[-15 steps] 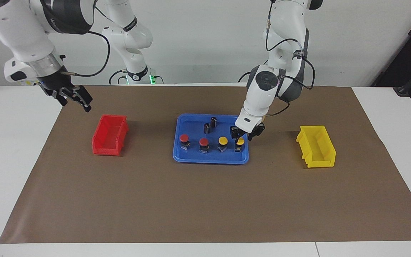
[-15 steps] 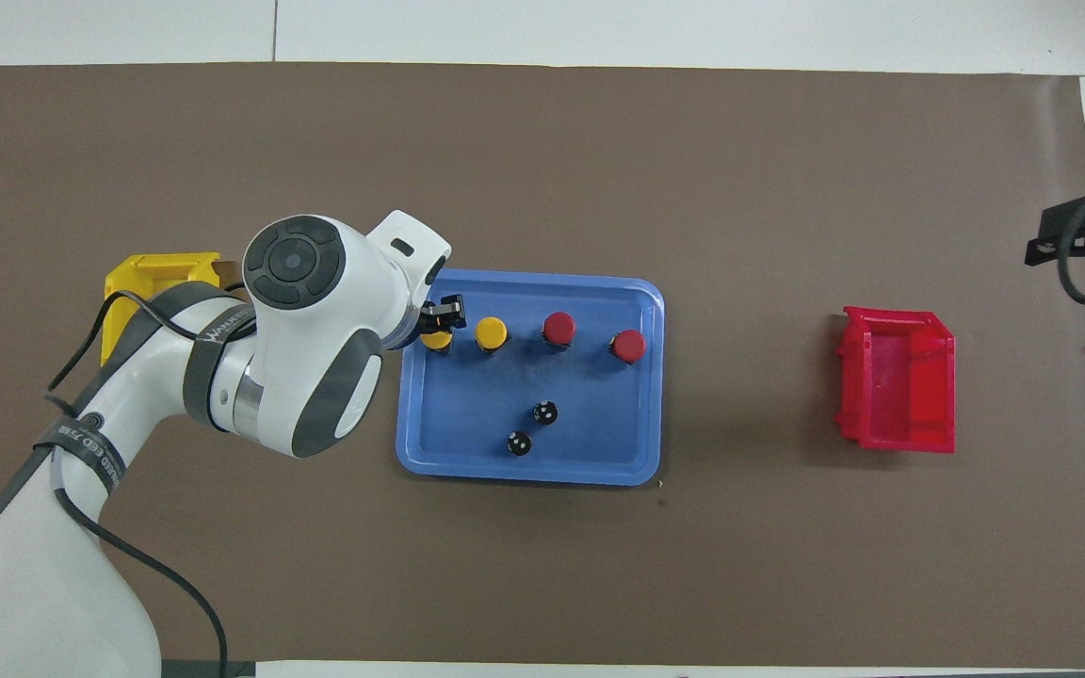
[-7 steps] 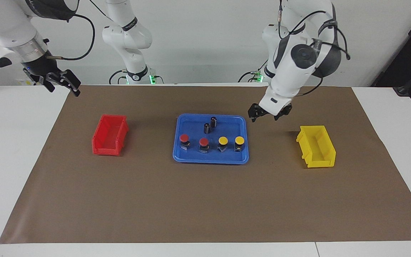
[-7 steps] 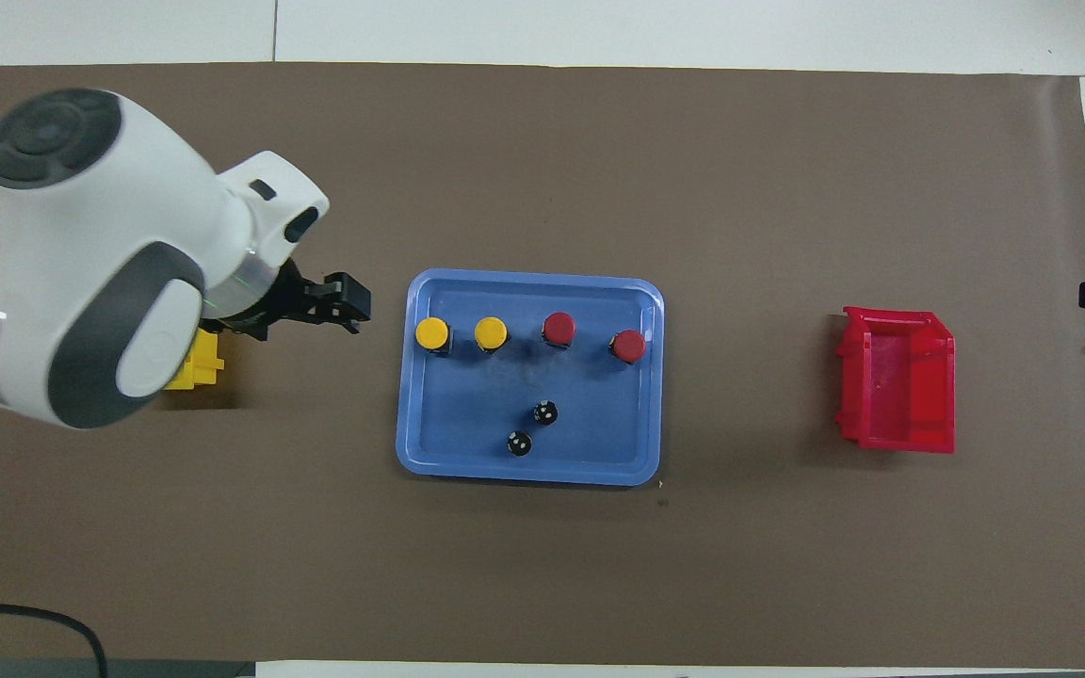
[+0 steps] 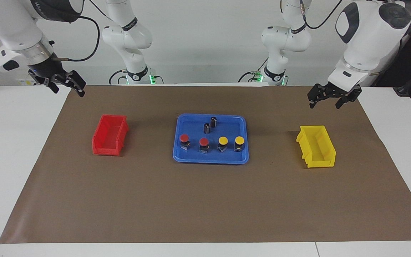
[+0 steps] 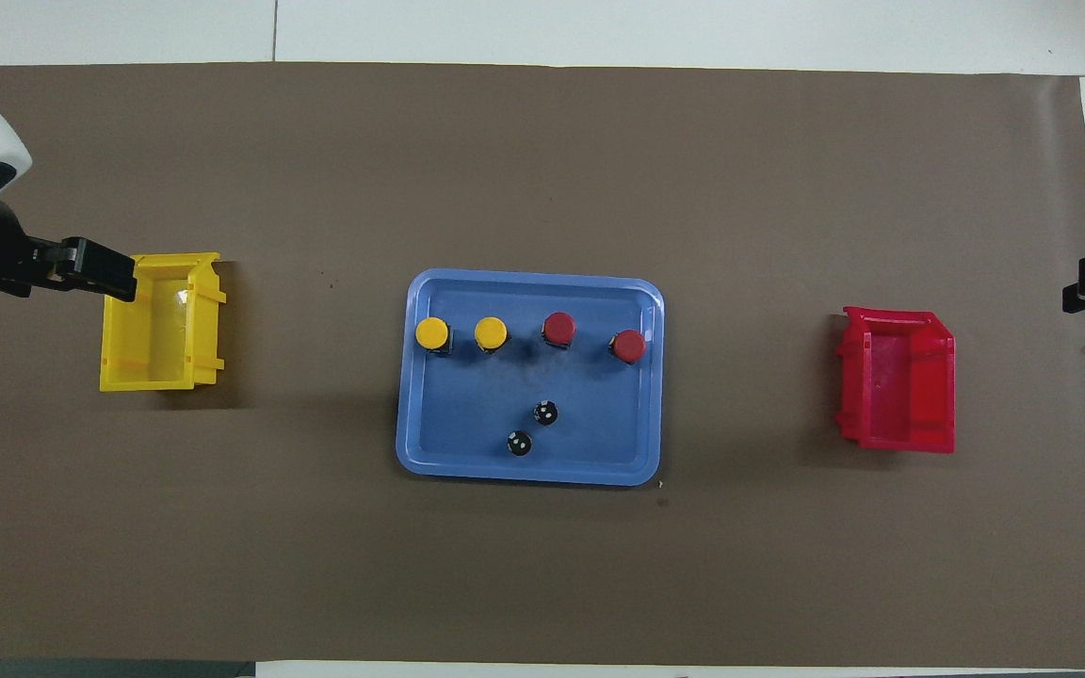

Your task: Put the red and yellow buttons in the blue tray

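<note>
The blue tray (image 5: 211, 160) lies mid-table on the brown mat and also shows in the overhead view (image 6: 467, 414). In it, two red buttons (image 5: 184, 138) (image 5: 203, 142) and two yellow buttons (image 5: 223, 141) (image 5: 239, 140) stand upright in a row; they also show in the overhead view (image 6: 628, 346) (image 6: 558, 328) (image 6: 491, 332) (image 6: 432, 332). My left gripper (image 5: 325, 103) is open and empty, up in the air over the mat beside the yellow bin. My right gripper (image 5: 68, 90) is open and empty, raised over the mat's edge at the right arm's end.
Two small dark capless cylinders (image 5: 206, 127) (image 5: 213, 121) stand in the tray, nearer to the robots than the buttons. A yellow bin (image 5: 316, 146) sits toward the left arm's end. A red bin (image 5: 110, 135) sits toward the right arm's end. Both bins look empty.
My left gripper has let go of the end yellow button in the tray, risen and swung away to beside the yellow bin. My right gripper has barely moved near the mat's edge.
</note>
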